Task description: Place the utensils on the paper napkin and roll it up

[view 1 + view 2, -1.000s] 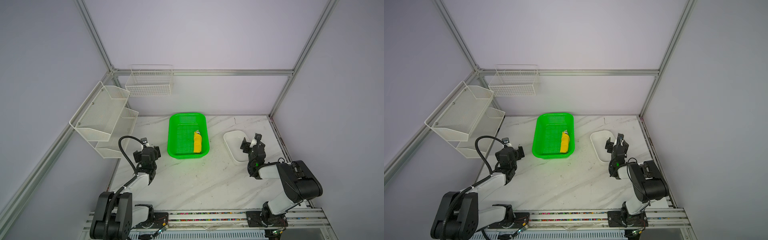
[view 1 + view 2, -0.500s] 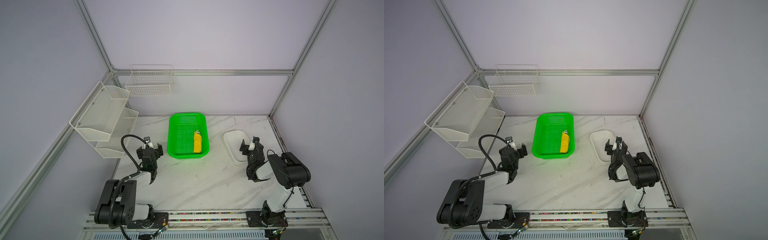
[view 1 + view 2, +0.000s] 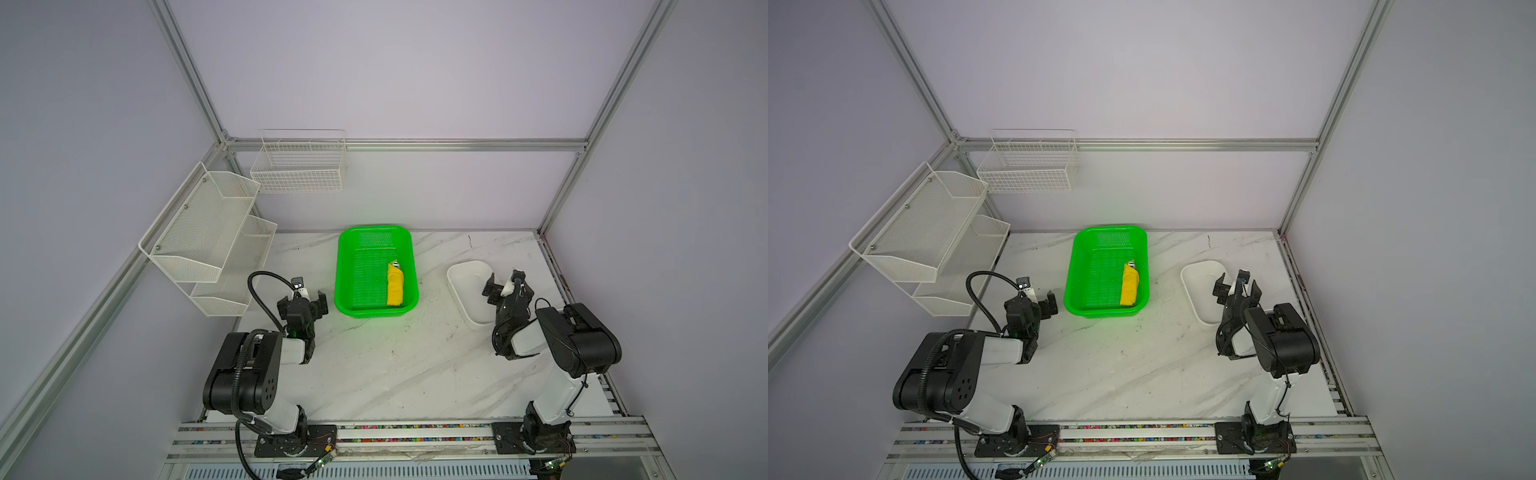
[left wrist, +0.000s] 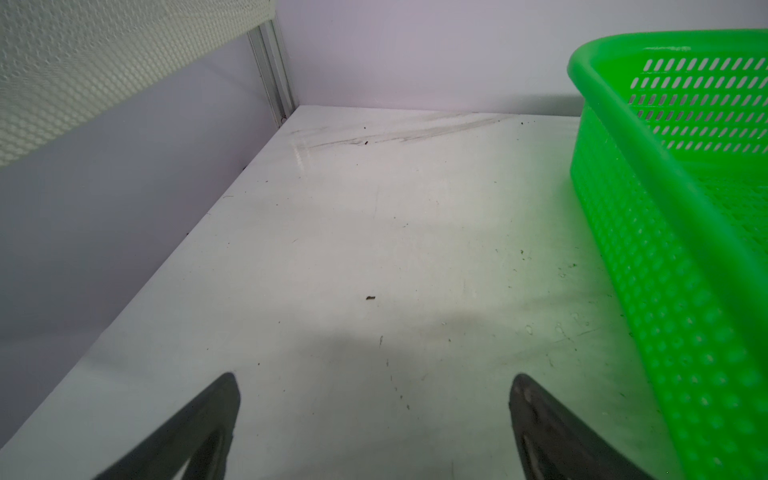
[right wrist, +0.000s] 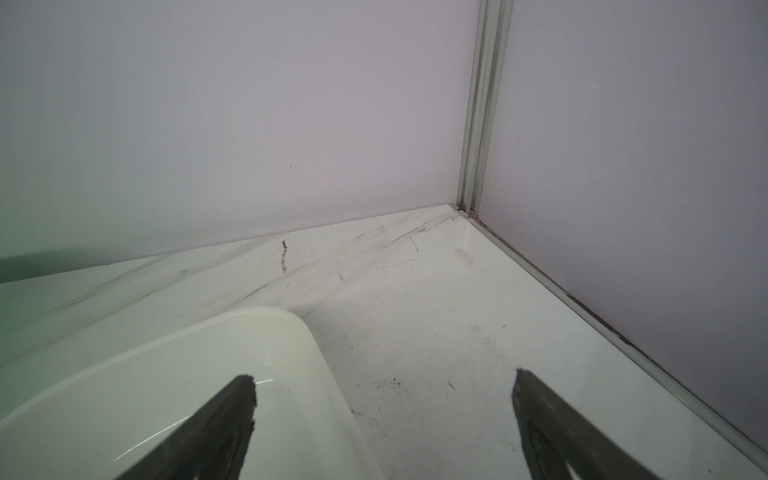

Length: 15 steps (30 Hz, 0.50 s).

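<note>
Black left jaws spread wide, empty, left of the green basket (image 3: 338, 274). Yellow napkin (image 3: 395, 286) lies rolled along the basket's right wall, a utensil tip (image 3: 395, 264) poking out the far end. Right jaws wide, empty, above the white tray (image 3: 467, 286)'s edge. Job looks done: retract high, clip nothing.

- A green basket (image 4: 665, 257) with perforated walls stands on the white marbled tabletop (image 4: 353, 232).
- A white mesh shelf (image 4: 104, 54) and an aluminium post (image 4: 272, 70) line the wall.
- The left gripper (image 4: 374, 386) is spread wide over the tabletop.
</note>
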{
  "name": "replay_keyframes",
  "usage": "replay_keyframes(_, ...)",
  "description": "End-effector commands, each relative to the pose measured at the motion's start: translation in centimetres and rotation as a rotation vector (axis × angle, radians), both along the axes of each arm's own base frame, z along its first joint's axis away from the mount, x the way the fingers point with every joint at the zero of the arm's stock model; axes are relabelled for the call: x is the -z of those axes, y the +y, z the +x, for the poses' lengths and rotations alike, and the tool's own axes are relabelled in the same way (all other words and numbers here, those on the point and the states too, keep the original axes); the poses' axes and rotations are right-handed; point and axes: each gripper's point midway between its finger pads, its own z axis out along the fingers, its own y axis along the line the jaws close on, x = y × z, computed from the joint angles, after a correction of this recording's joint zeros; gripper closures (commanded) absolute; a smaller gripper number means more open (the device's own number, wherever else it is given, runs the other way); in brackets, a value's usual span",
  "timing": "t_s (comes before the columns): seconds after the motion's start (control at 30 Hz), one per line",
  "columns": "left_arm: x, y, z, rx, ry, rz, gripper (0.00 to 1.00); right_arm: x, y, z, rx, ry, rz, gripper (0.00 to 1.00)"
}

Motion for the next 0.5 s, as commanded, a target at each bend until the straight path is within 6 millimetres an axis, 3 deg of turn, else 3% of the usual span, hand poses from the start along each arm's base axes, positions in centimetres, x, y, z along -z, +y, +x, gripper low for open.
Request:
replay_keyframes(0.0, -1.7, -0.1, -0.3, 0.019, -0.108, 0.008, 0.00, -0.9, -0.5, 0.1, 0.026, -0.034, 0.010, 0.03)
replay_keyframes(0.23, -2.0, 0.4, -1.3, -0.005, -0.148, -0.006, 0.03, -0.8, -0.5, 0.1, 0.025, -0.032, 0.009, 0.03)
replay_keyframes(0.3, -2.2, -0.1, -1.1, 0.027, -0.161, 0.003, 0.03, -0.8, -0.5, 0.1, 0.025, -0.032, 0.009, 0.03)
replay_keyframes(0.4, -1.8, 1.3, -0.7, -0.069, -0.116, -0.015, 0.00, -0.8, -0.5, 0.1, 0.026, -0.032, 0.009, 0.03)
replay_keyframes(0.47, -1.6, 1.2, -0.5, -0.066, -0.093, -0.015, 0.00, -0.9, -0.4, 0.1, 0.024, -0.033, 0.010, 0.03)
